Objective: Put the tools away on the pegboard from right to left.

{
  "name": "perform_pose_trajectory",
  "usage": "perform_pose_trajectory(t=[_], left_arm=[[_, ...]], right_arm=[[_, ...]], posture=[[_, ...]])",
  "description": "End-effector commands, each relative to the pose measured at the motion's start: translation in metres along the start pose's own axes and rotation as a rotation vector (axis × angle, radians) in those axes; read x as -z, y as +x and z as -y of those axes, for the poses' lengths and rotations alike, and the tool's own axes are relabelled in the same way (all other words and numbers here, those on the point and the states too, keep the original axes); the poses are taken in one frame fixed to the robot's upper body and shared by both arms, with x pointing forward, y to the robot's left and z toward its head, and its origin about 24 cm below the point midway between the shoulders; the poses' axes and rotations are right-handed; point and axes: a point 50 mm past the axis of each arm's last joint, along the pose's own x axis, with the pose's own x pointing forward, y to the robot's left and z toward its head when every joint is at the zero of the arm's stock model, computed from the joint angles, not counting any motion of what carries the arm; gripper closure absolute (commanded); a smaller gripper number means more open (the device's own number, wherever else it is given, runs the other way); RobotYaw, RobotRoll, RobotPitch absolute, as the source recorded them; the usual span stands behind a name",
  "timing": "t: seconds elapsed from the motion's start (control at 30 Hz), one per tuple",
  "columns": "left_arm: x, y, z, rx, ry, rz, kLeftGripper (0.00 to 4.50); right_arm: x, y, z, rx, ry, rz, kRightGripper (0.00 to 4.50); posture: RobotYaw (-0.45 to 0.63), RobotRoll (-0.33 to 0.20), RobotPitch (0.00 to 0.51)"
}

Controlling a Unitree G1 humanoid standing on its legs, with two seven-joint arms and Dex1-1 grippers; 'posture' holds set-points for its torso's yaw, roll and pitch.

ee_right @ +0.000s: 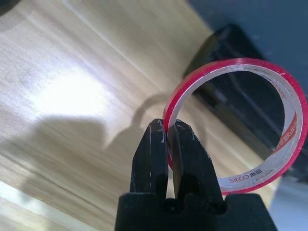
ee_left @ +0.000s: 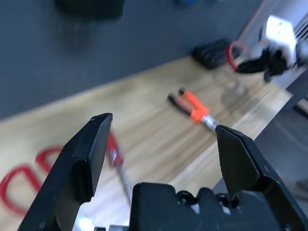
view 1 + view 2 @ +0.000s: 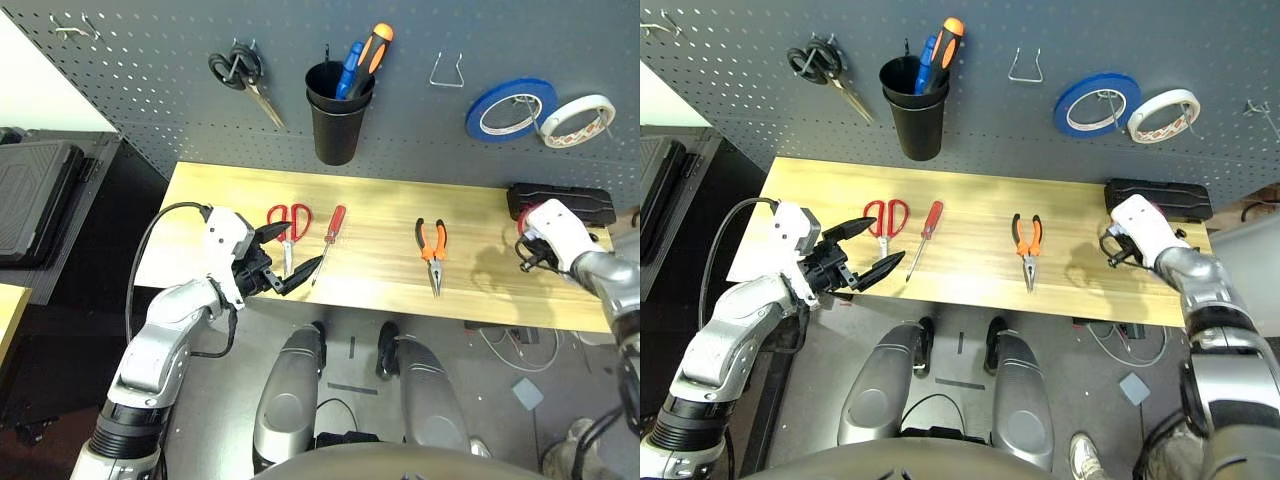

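The right gripper (image 1: 166,132) is clenched on the red tape ring (image 1: 288,125), its two black fingers pinching the ring's thin band between them so that the ring stands up beyond the fingertips. In the head views this gripper sits at the far right end of the wooden table (image 3: 380,270), with the ring just visible as a red sliver (image 3: 522,222) beside the white wrist housing, right in front of a black case (image 3: 560,200) that lies at the table's far right corner. The left gripper (image 3: 290,255) hangs over the table's near left edge with its fingers spread wide and nothing between them. The red-handled scissors (image 3: 288,222) lie just beyond its fingertips, and the red-handled screwdriver (image 3: 330,238) lies just to the right of the scissors, its tip pointing toward the near edge. The orange-and-black pliers (image 3: 432,250) rest near the middle of the table, nose toward the near edge, well apart from both grippers. Behind the table stands the dark grey pegboard (image 3: 420,120), which carries black-handled scissors (image 3: 245,75) on a hook at the left, a black cup (image 3: 337,115) with tools in it, a bare metal hook (image 3: 447,72), and a blue tape roll (image 3: 510,108) and a white tape roll (image 3: 575,120) at the right.
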Motion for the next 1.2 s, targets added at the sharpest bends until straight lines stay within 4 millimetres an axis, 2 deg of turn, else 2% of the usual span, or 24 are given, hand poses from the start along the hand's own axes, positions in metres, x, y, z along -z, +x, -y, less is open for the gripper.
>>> perform_pose_trajectory(t=[0.03, 0.23, 0.57, 1.0, 1.2], left_arm=[[-0.024, 0.003, 0.008, 0.063, -0.008, 0.098, 0.0], [-0.045, 0.007, 0.016, 0.13, 0.029, 0.133, 0.0], [-0.06, 0.01, 0.019, 0.144, 0.087, 0.166, 0.0], [-0.065, 0.015, 0.018, 0.169, 0.127, 0.171, 0.0], [-0.068, 0.018, 0.018, 0.19, 0.141, 0.182, 0.0]], right_arm=[[0.005, -0.009, -0.006, 0.06, -0.016, 0.072, 4.43], [0.014, -0.019, -0.017, 0.127, -0.035, 0.121, 4.43], [0.022, -0.037, -0.037, 0.235, -0.053, 0.228, 4.43], [-0.001, -0.046, -0.036, 0.446, -0.078, 0.438, 4.43], [-0.005, -0.049, -0.034, 0.504, -0.095, 0.479, 4.43]], posture=[[0.29, 0.0, 0.241], [0.3, 0.0, 0.228], [0.31, 0.0, 0.223], [0.28, 0.0, 0.212], [0.27, 0.0, 0.205]])
